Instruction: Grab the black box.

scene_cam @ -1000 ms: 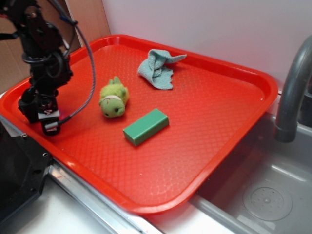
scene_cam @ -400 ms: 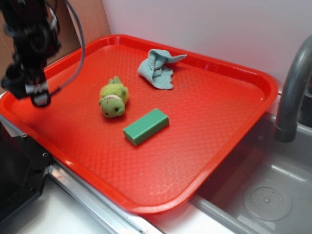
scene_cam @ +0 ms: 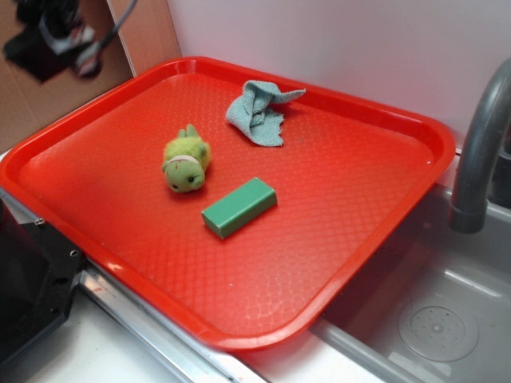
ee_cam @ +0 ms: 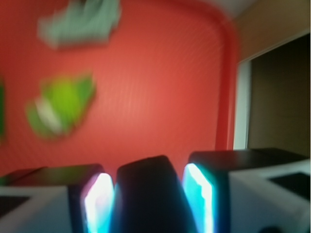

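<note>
In the wrist view a matte black box sits between my two glowing pads, and the gripper is shut on it. In the exterior view the gripper is blurred, high above the tray's far left corner; the box cannot be made out there. The red tray lies below it.
On the tray lie a green plush toy, a longer green block and a crumpled blue-grey cloth. A large black appliance stands at the tray's left front. A sink with a grey faucet is to the right.
The gripper has risen from the tray's left floor up to the top left of the view, carrying the black box. The toy, block and cloth have not moved.
</note>
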Controlling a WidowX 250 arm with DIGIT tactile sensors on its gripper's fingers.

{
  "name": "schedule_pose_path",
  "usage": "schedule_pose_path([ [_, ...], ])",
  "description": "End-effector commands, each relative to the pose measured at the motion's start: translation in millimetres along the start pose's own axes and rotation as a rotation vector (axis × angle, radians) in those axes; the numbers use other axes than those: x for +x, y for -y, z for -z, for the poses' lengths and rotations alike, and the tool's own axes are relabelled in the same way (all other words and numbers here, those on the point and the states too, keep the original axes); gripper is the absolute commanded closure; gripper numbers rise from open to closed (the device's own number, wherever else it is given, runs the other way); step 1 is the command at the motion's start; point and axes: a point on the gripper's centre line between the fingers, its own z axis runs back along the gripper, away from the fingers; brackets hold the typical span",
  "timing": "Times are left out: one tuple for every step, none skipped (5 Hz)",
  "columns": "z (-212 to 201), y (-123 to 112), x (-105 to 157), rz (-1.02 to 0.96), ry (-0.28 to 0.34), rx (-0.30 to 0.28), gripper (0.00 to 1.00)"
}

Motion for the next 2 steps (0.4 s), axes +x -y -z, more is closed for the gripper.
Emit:
schedule_pose_path([
  [-43.8, 11.9, 35.0, -0.302, 0.109, -0.045, 1.00],
  [-49.4, 9.5, 29.5, -0.360, 0.088, -0.082, 1.00],
])
